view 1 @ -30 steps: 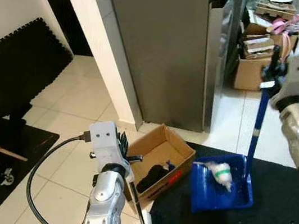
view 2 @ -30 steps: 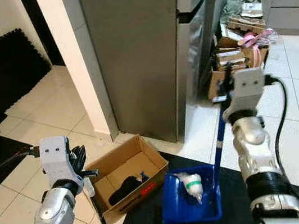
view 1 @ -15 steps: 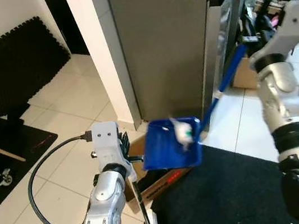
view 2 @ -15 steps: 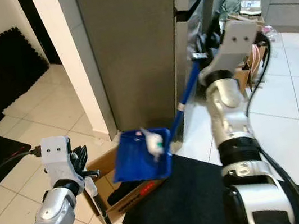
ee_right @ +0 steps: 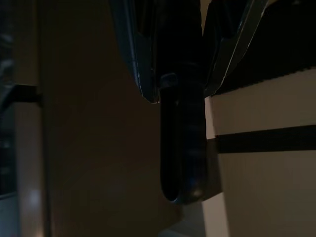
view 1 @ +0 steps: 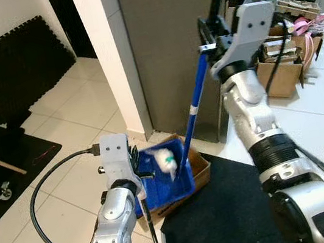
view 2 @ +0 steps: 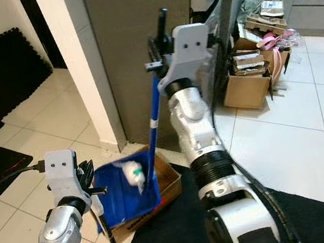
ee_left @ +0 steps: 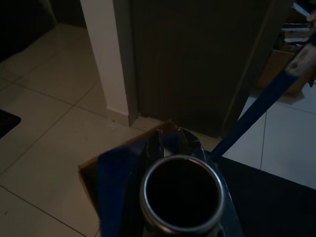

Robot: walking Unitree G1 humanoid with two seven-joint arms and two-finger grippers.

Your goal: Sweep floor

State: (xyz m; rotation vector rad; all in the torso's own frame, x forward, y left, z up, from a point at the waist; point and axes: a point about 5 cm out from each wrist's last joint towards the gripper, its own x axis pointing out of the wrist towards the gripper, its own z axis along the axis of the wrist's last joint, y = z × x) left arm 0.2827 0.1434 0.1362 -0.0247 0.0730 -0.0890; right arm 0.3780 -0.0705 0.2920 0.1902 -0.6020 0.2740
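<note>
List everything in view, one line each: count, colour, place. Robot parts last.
dustpan: one, blue, long handle, tilted over the cardboard box
wad of litter: one, white with green, in the dustpan
cardboard box: one, brown, on the floor by the black mat
fridge: one, grey, behind the box
boxes of clutter: several, brown, right of the fridge
foam mats: black, against the left wall
left gripper: on a thin upright pole
right gripper: shut on the dustpan handle
</note>
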